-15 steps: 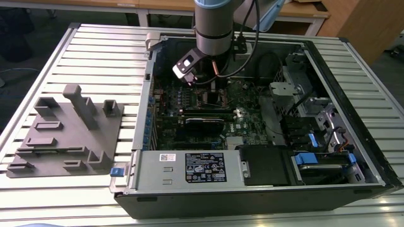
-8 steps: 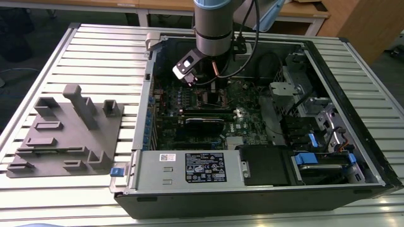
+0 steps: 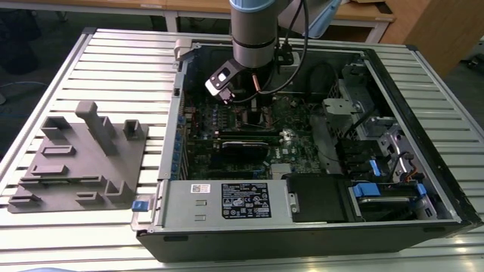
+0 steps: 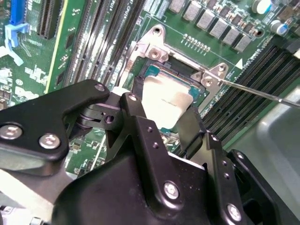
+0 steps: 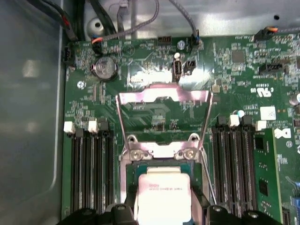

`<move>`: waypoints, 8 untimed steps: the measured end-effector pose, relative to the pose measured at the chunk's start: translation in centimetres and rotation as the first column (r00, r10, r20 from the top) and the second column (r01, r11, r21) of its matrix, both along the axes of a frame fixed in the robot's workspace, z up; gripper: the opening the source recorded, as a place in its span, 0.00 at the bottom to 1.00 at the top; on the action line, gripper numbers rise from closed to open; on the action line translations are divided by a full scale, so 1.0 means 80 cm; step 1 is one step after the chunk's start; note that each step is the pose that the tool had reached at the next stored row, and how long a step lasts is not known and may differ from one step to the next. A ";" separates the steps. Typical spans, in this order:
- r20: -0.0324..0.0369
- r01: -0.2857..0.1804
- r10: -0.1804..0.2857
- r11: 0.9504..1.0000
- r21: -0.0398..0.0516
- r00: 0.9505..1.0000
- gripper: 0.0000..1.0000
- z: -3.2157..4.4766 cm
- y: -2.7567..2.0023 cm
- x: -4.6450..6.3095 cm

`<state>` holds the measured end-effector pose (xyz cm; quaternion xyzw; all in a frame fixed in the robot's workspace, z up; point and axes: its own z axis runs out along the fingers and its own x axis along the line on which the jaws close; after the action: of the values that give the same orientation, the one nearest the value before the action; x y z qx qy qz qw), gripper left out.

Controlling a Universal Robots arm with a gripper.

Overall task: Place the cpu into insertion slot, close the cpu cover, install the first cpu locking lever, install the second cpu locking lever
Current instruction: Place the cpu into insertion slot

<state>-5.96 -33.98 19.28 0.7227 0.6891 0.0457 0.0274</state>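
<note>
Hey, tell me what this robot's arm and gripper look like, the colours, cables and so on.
The arm is a silvery-grey cylinder with a pale blue band at its top, and thin black cables hang beside it. A small white-and-black box sits at its wrist. The gripper is matte black, with angular linked plates joined by round silver screws.

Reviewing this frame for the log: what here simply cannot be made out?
1. Whether the cpu is fully seated in the socket: in the second wrist view the gripper covers its near edge, and in the first wrist view the picture's edge cuts it off.
2. The socket and the open cpu cover in the exterior view: the arm stands in front of them.
</note>
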 end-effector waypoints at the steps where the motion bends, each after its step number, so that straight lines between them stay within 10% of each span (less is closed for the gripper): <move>1: 0.000 0.000 0.000 1.000 0.000 1.000 0.53 0.0000 0.0000 -0.001; 8: 0.000 0.000 0.000 1.000 0.000 1.000 0.53 0.0001 -0.0001 -0.001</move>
<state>-6.06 -33.99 19.29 0.7227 0.6891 0.0455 0.0274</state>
